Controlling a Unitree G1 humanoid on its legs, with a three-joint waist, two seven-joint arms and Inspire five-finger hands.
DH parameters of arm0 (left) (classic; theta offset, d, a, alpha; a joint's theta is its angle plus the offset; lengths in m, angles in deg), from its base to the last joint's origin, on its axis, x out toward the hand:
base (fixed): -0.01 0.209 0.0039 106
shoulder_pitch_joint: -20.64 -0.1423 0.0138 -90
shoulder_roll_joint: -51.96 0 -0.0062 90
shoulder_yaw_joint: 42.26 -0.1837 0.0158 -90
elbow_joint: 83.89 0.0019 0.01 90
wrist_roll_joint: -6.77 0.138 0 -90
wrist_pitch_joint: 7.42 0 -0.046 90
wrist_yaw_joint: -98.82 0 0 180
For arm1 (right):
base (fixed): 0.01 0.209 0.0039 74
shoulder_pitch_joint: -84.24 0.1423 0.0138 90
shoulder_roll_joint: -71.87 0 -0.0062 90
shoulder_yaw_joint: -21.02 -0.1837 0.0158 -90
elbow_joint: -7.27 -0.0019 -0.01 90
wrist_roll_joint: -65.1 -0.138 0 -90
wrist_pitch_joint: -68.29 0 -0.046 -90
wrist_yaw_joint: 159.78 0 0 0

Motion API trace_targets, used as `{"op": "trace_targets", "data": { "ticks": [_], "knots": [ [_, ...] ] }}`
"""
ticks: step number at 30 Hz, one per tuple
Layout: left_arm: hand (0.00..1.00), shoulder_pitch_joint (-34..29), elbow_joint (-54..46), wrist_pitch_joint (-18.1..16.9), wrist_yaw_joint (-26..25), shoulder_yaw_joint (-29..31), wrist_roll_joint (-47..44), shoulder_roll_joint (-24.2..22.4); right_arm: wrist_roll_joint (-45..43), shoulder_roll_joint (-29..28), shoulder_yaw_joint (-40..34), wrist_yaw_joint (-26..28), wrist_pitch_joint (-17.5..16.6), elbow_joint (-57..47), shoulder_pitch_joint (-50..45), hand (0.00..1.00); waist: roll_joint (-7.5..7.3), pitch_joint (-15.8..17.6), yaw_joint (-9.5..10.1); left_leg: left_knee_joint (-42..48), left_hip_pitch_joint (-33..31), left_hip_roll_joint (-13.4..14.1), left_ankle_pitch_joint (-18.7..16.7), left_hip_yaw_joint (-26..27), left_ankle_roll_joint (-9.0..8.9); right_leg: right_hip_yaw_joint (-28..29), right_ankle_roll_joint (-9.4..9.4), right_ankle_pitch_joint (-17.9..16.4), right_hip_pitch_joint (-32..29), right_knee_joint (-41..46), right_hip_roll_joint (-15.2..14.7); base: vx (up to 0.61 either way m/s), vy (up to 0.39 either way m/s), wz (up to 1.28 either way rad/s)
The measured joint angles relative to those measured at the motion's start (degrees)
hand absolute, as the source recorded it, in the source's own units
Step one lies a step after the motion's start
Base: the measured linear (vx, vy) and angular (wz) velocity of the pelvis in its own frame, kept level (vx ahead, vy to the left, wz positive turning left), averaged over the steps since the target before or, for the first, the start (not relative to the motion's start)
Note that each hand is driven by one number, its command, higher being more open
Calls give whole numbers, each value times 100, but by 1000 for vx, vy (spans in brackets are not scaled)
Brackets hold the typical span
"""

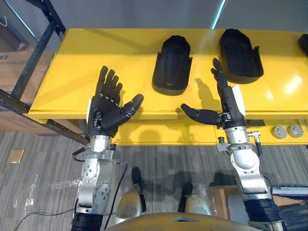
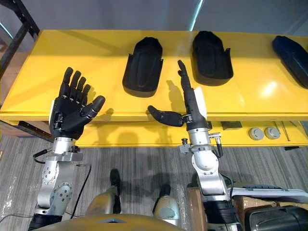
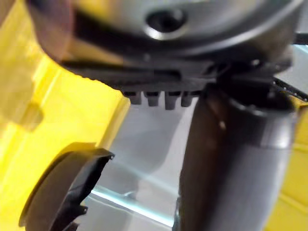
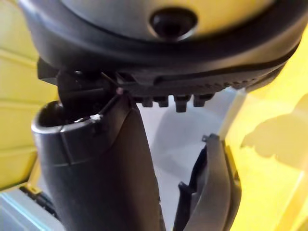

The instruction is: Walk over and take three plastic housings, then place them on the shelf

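Note:
Two black plastic housings lie on the yellow table (image 1: 120, 62): one housing (image 1: 172, 65) in the middle and a second housing (image 1: 240, 56) to its right. A third dark housing (image 2: 292, 54) sits at the table's far right. My left hand (image 1: 108, 105) is held open, palm up, over the table's front edge, left of the middle housing and apart from it. My right hand (image 1: 225, 103) stands open edge-on, fingers straight, thumb out to the left, just in front of the gap between the two housings. Neither hand holds anything.
A dark metal shelf frame (image 1: 33, 53) stands at the left of the table. Two grey round knobs (image 1: 287, 131) sit on the lower front ledge at the right. Grey carpet (image 1: 43, 178) lies below the table edge.

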Motion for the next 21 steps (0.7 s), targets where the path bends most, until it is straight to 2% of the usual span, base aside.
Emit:
{"op": "trace_targets", "data": {
  "ticks": [4, 6, 9, 15, 21],
  "knots": [
    [100, 163, 7, -13, -33, -2, 14, 76, 31, 0, 53, -18, 2, 9, 147, 100, -25, 63, 83, 5, 14, -42, 8, -54, 20, 9, -17, -92, -2, 130, -49, 46, -29, 10],
    [100, 291, 16, -25, -116, -24, 17, 76, 97, 1, 198, -258, 6, 39, 421, 100, -1, 291, 81, 4, 99, -59, -52, -39, 23, 65, -7, -190, 3, 290, -95, -18, -13, -1],
    [100, 382, 53, -25, -159, -70, 67, 76, 469, 1, 263, -542, 24, 163, 607, 100, 26, 408, 79, 5, 89, -49, -48, -26, 27, 83, -37, -261, -31, 340, -95, -36, -23, -2],
    [100, 397, 55, -24, -212, -293, 211, 77, 1399, 1, 453, -1172, 461, 533, 742, 100, 52, 509, 88, 258, -134, -29, -99, -14, 56, 108, -14, -234, -149, 375, -94, 18, -37, 0],
    [100, 395, 55, -24, -207, -298, 207, 77, 1398, 3, 447, -1251, 671, 710, 923, 100, 101, 542, 83, 238, -108, -33, -99, -47, 50, 94, -36, -285, -149, 453, -106, 27, -32, 2]
  ]
}}
